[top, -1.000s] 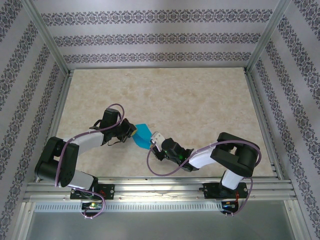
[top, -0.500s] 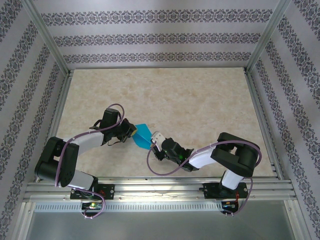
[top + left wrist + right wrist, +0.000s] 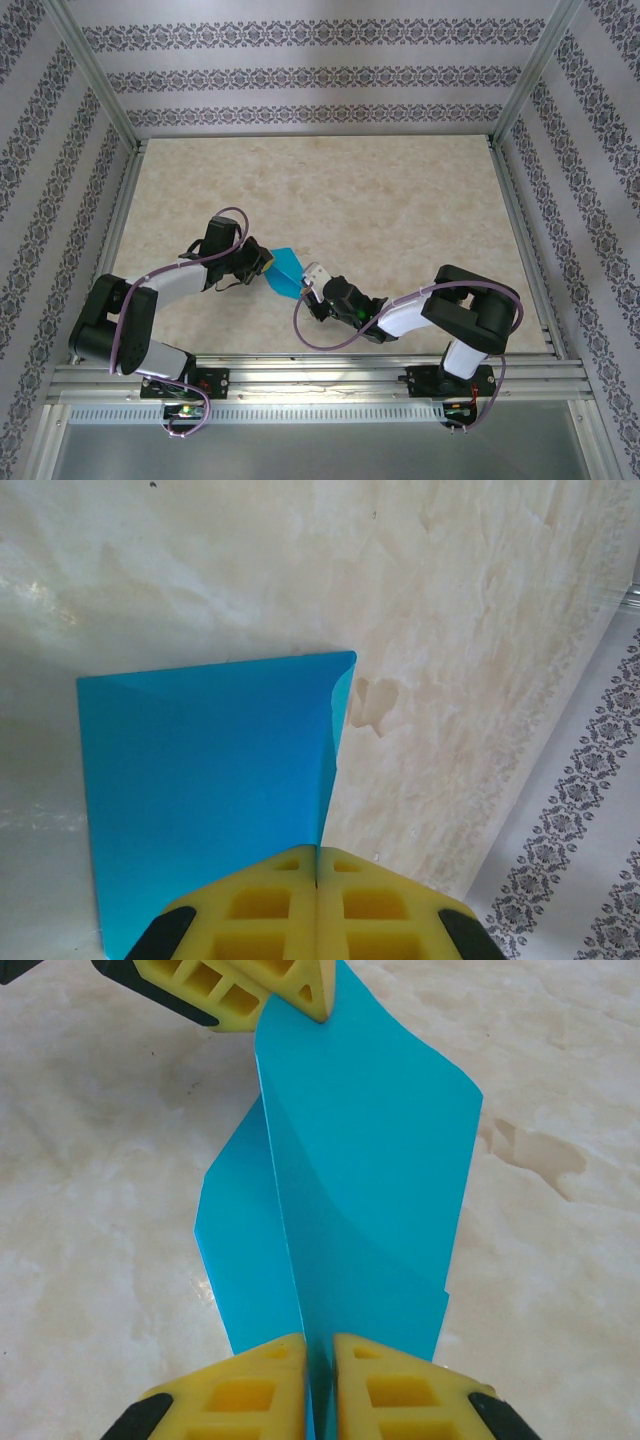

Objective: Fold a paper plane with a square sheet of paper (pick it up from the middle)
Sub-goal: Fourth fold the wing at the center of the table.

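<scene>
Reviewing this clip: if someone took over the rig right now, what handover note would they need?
Left gripper: fingers shut on one edge of the teal sheet of paper.
Right gripper: fingers slightly open around the opposite end of the sheet.
Location: the sheet spans between the two grippers over the near middle of the table; whether it touches the surface cannot be told.
Done: sheet picked up, with creases and folded layers showing.
Left: no pointed dart shape yet, so the remaining folds are to be made.

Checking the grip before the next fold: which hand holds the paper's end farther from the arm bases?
The left hand; the right hand's fingers are still parted around the paper at its nearer end.
</scene>
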Robot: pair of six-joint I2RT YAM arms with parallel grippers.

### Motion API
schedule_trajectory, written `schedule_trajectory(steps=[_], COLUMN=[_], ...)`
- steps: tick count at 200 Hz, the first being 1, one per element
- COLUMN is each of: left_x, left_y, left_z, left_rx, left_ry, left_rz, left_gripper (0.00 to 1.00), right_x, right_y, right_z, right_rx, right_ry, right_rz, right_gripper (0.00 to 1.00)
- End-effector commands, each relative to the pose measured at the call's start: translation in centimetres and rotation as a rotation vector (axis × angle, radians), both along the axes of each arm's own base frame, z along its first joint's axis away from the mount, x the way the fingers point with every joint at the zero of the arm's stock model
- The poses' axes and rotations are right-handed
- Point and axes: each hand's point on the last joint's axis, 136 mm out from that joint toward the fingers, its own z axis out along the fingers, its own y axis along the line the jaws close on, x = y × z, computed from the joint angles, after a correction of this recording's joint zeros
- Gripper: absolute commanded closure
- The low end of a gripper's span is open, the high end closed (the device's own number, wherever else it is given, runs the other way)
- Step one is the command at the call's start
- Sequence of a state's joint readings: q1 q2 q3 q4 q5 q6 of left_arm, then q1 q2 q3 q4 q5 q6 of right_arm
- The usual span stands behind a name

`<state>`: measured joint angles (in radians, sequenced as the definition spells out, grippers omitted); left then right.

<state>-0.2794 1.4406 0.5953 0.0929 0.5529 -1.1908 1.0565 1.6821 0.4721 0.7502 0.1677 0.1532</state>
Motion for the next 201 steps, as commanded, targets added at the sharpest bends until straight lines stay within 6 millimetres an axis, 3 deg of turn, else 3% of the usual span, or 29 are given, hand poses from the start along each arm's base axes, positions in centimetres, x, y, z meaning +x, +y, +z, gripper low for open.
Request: schedule_trajectory(steps=[1,51,64,77,94,117,156,201], left_x=[0.6,0.6,0.6,0.6,0.4,0.2,-0.1,0.0], left_y=[0.2,0.3,0.4,0.4,0.8,1.4,2.4,2.1], left_z=[1.2,1.1,1.1,1.3,1.3,1.9,2.8,3.1], left_rx=[-0.010,-0.008,-0.005,-0.002,0.024,0.063,0.111,0.101], left_ry=[-0.030,-0.031,-0.030,-0.034,-0.032,-0.048,-0.085,-0.100], left_rz=[0.011,0.016,0.021,0.019,0.022,0.029,0.045,0.029], left_gripper=[1.00,1.00,0.89,0.85,0.65,0.57,0.56,0.55], right_x=[-0.1,-0.1,-0.2,-0.1,-0.2,0.0,0.3,0.8], right_y=[0.4,0.3,0.3,0.3,0.6,1.0,2.0,2.4], right_z=[-0.1,0.0,-0.2,-0.4,-0.7,-0.7,-0.4,0.3], right_rx=[0.002,0.007,0.012,0.024,0.061,0.126,0.248,0.359], right_ry=[0.003,0.009,0.020,0.038,0.086,0.158,0.301,0.454], right_rz=[0.000,-0.007,-0.009,-0.018,-0.029,-0.052,-0.065,-0.062], right_gripper=[0.88,0.95,0.95,0.96,0.97,0.98,0.99,1.00])
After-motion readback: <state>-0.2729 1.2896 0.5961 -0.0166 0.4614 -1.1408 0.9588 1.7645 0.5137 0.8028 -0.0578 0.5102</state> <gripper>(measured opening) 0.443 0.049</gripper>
